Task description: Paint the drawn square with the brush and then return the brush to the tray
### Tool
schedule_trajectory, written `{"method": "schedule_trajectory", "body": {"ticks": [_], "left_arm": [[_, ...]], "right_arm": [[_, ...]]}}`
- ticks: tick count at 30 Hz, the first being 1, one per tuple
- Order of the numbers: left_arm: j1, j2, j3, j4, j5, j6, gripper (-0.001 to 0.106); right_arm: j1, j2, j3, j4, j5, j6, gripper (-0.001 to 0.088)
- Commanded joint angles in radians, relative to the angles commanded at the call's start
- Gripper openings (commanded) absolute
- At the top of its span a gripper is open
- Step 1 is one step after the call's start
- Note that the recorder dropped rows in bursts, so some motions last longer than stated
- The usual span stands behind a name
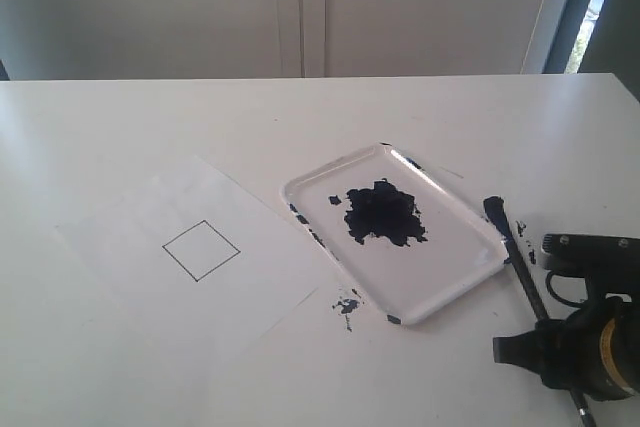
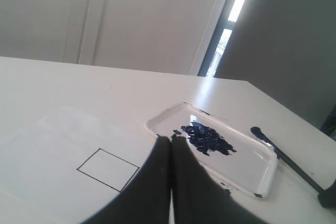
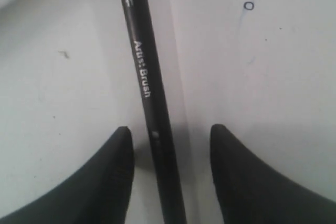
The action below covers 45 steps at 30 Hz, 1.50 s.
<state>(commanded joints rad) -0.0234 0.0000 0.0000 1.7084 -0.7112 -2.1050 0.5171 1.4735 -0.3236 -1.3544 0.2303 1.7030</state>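
**Brush straddled, not yet gripped**

A white counter [image 1: 150,117] is seen carrying everything. On it, to the left, a white paper sheet [image 1: 120,222] is laid flat. The glossy tray [image 1: 445,269] is set just beside the sheet's right edge, with a dark blue paint blot [image 1: 383,213] pooled in its middle.

The brush [image 1: 522,272] is found outside the tray, lying flat on the counter along its right rim, with the loaded tip near the right corner and the handle run back under the right arm. The drawn square [image 1: 201,250] is blank inside. A few paint flecks [image 1: 346,304] are spotted on the counter at the tray's near edge.

The right gripper [image 3: 170,128] is held open over the handle, one finger on each side, and no contact is seen. The left gripper [image 2: 169,139] is closed on nothing, raised near the paper.

Trouble is easily pictured here. A thin round handle lying flat could be rolled aside if the fingers are closed off-centre. If it is gripped this far from the tip, wobble could be expected. The wet tip could also be dragged across the tray rim or the paper outside the outline.
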Motion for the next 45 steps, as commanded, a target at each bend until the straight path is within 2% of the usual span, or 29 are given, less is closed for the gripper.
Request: {"method": "schedule_trajectory", "body": {"ticks": [7,8,14,19,25,29,33,36,37,45], "left_arm": [[0.000,0.000,0.000,0.000,0.000,0.000,0.000],[0.000,0.000,0.000,0.000,0.000,0.000,0.000],[0.000,0.000,0.000,0.000,0.000,0.000,0.000],[0.000,0.000,0.000,0.000,0.000,0.000,0.000],[0.000,0.000,0.000,0.000,0.000,0.000,0.000],[0.000,0.000,0.000,0.000,0.000,0.000,0.000],[0.000,0.000,0.000,0.000,0.000,0.000,0.000],[0.000,0.000,0.000,0.000,0.000,0.000,0.000],[0.000,0.000,0.000,0.000,0.000,0.000,0.000],[0.000,0.000,0.000,0.000,0.000,0.000,0.000]], "right_arm": [[0.000,0.000,0.000,-0.007,0.002,0.000,0.0009],[0.000,0.000,0.000,-0.007,0.007,0.000,0.0000],[0.002,-0.032,-0.004,-0.014,-0.008,-0.044,0.0000],[0.002,-0.108,-0.006,-0.014,-0.099,-0.051,0.0000],[0.002,-0.216,-0.027,-0.008,-0.289,-0.051,0.0000],[0.002,-0.248,-0.048,-0.005,-0.408,-0.002,0.0000],[0.002,-0.248,-0.091,-0.106,-0.481,0.068,0.0000],[0.002,-0.248,-0.155,-0.346,-0.484,0.275,0.0000],[0.002,-0.248,-0.184,-0.390,-0.492,0.363,0.0000],[0.002,-0.248,-0.387,-0.390,-0.519,0.344,0.0000]]}}
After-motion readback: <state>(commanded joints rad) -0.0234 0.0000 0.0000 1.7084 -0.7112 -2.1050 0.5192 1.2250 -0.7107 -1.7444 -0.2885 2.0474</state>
